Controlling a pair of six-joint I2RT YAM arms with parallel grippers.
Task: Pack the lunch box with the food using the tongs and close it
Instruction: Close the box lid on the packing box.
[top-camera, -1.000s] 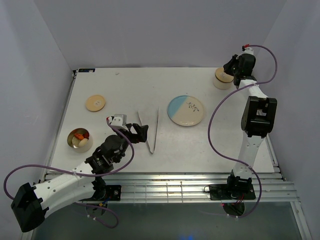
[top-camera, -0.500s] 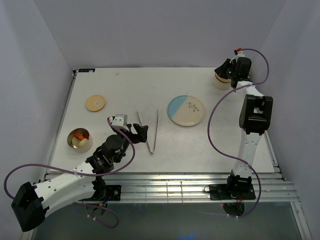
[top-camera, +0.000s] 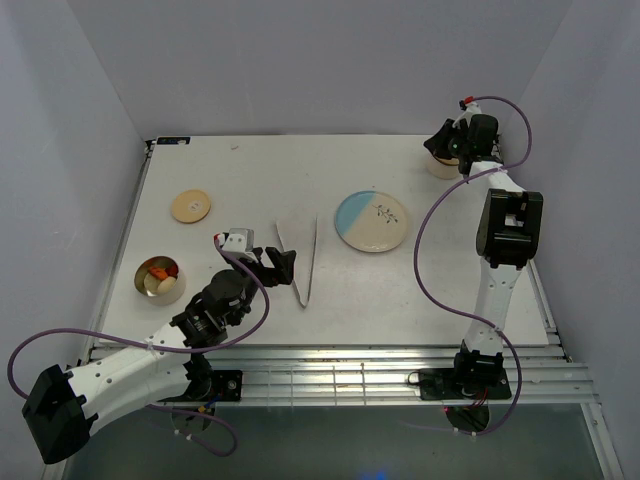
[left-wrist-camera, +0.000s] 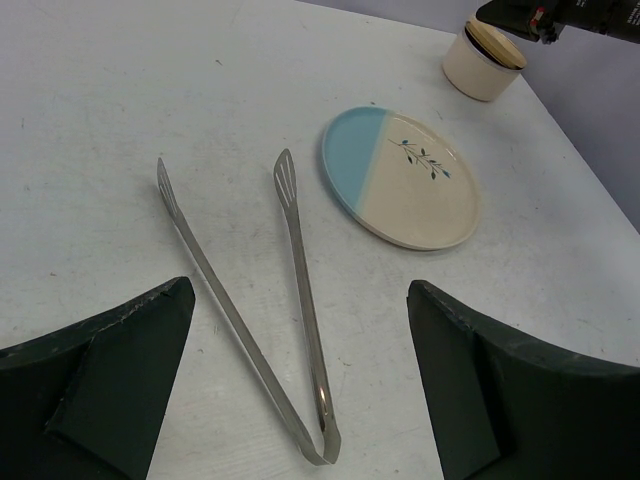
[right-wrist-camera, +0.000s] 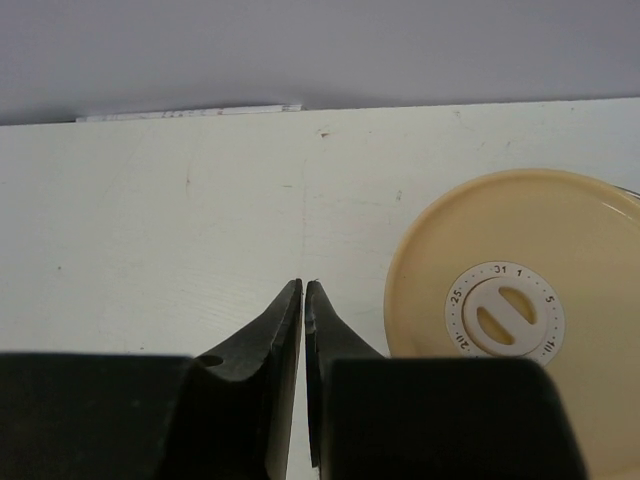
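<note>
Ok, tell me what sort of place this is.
Probably a robotics lab test cell: a white table boxed in by plain walls, left arm and right arm mounted at its edge, staged tongs and plate.

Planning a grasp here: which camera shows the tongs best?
Left wrist: the tongs lie close and whole, both arms and joined end clear. Top external shows them small and partly hidden; right wrist misses them.

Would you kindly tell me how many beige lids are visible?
2: a loose lid on the table at left, and a fitted lid on the far-right container; none seems hidden.
</note>
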